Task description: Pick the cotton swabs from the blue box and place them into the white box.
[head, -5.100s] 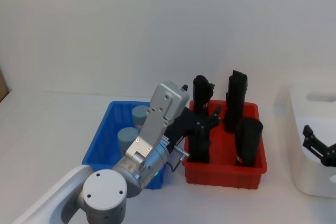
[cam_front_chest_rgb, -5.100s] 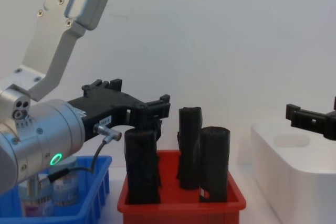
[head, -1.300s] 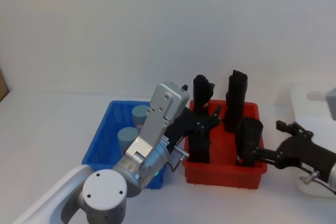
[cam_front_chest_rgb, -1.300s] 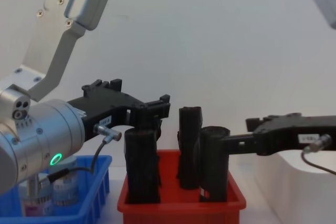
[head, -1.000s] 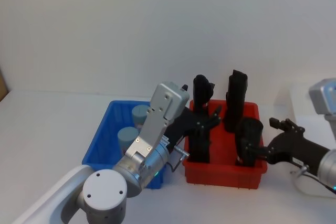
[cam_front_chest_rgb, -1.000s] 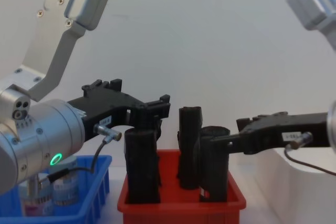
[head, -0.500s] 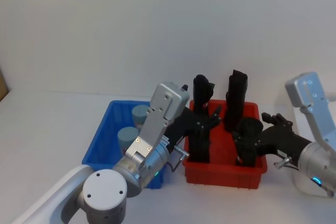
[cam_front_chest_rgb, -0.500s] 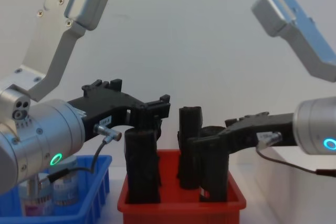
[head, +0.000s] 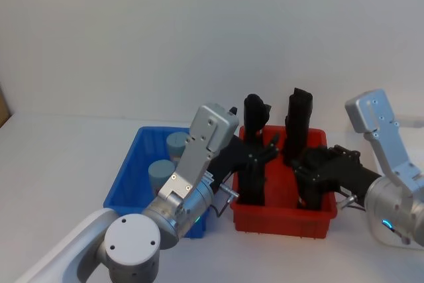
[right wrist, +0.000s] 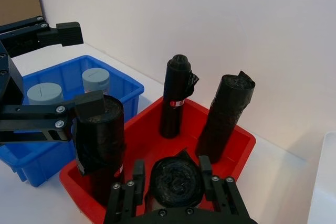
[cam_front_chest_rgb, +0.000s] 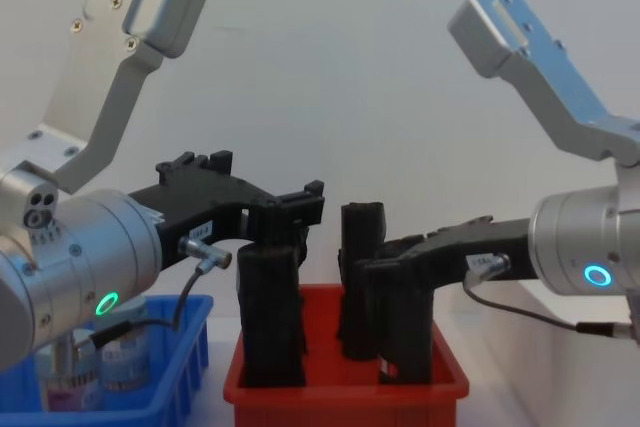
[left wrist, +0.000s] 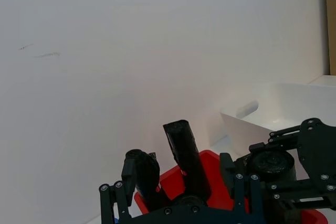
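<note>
**Work surface.** A plain white tabletop (head: 59, 157) meets a bare white wall (head: 165, 31) along its far edge.

**Right arm** (head: 383, 140), silver links with a black gripper. It reaches in from the tabletop's right edge. Five seconds ago its gripper hung over the white box (left wrist: 239, 129), a plain smooth-sided white plastic bin at the tabletop's right edge. Since then the arm has swung left to the red bin (head: 281, 220), a low red plastic tub at mid-tabletop. In the last half second it has closed further on the front-right roll (cam_front_chest_rgb: 405, 337), a tall black cylinder of wrapped film. The right gripper (right wrist: 172, 174) now sits at the top of that roll, with its jaws apart and one finger on each side. Whether the fingers touch the roll cannot be told.

**Left arm** (head: 205, 140), silver links. It is unchanged from every earlier frame. The left gripper (cam_front_chest_rgb: 262, 192) hangs above the red bin's left side, over the front-left roll (cam_front_chest_rgb: 270, 327), with its jaws apart.

**Obstructions.** The red bin stands between the blue box and the white box, just beside the blue one. It holds four black rolls (head: 298, 120) upright, one toward each corner. In the head view the right arm covers most of the white box.

**Task items.** The blue box (head: 126, 177) is a low bright blue plastic bin with slanted sides, left of the red bin. The left arm crosses its near right corner. The cotton swabs (head: 161, 173), two small clear plastic jars with grey-blue lids, stand upright inside it where they stood before. One is toward the far wall and one is near the middle, both apart from the grippers.
</note>
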